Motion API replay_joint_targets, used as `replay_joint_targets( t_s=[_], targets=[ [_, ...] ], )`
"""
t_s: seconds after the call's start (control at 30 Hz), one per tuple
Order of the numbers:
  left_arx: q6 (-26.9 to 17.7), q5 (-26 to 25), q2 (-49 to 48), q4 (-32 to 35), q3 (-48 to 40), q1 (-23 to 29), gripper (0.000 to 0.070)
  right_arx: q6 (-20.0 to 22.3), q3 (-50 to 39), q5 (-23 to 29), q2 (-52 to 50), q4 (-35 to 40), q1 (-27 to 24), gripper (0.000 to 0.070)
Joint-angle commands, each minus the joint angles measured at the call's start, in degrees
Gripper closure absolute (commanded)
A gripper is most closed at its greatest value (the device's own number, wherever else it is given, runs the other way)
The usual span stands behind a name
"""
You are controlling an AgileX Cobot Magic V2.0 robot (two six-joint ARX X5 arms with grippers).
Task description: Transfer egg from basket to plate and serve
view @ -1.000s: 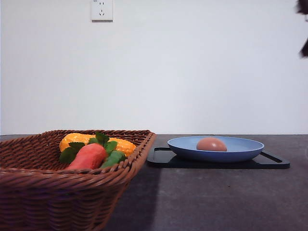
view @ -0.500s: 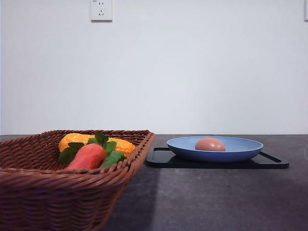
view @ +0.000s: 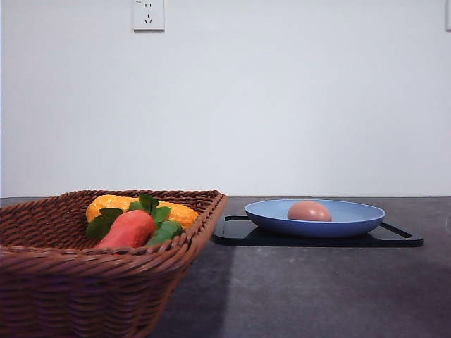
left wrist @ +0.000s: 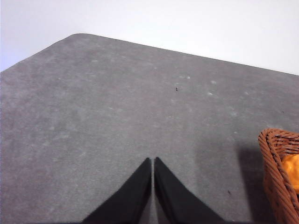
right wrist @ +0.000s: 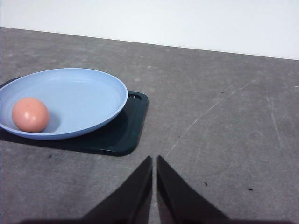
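My right gripper (right wrist: 154, 161) has its two black tapered fingers pressed tip to tip with nothing between them, hanging over bare grey tabletop (right wrist: 224, 116) clear of the plate. My left gripper (left wrist: 153, 162) is the same: closed to a sliver, empty, above the table with a corner of the basket (left wrist: 275, 172) off to one side of it.

Taking the plate (right wrist: 88, 88) as my landmark: the egg (right wrist: 30, 115) lies inside it, on the dish floor close to the rim and away from the centre. The plate sits on a black tray (right wrist: 126, 135) whose rounded corner pokes out from under its rim. In the front view the basket (view: 106, 282) stands just beside the tray, on the plate's left, and holds an orange-red carrot-like vegetable (view: 129, 229) with green leaves (view: 151, 208) and a yellow-orange piece (view: 113, 204) behind it.

I judge the transfer done, since the egg is out of the basket and in the dish. What may be left is the serving; I cannot tell from here whether that calls for moving plate or tray.

The egg is smooth, matte, pale brownish-pink and rounded, so I expect it could roll. The plate is smooth matte blue, shallow, with a raised rim. The basket is tight brown wicker with sloping sides and a braided rim. The table looks finely speckled and lightly scratched.
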State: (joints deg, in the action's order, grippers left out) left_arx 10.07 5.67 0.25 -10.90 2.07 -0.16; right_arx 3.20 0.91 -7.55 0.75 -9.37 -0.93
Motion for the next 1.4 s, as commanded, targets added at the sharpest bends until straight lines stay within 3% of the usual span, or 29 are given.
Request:
replay_joint_targets(
  t_s=[0.0, 0.23, 0.5, 1.37],
  targets=[
    [0.3, -0.2, -0.1, -1.1, -1.3, 0.1, 0.0700, 0.4, -0.4, -0.1, -0.2, -0.2, -0.1, 0.0700],
    [0.3, -0.2, -0.1, -1.1, -1.3, 0.1, 0.0700, 0.4, -0.4, 0.1, -0.2, 0.3, 0.0, 0.0700],
    [0.3, -0.2, -0.1, -1.1, -1.3, 0.1, 0.0700, 0.4, -0.4, 1.5, -0.5, 0.8, 4.2, 0.0700],
    [0.3, -0.2, -0.1, -1.1, -1.3, 0.1, 0.0700, 0.4, -0.4, 1.7, -0.5, 0.8, 4.2, 0.0700]
  ],
)
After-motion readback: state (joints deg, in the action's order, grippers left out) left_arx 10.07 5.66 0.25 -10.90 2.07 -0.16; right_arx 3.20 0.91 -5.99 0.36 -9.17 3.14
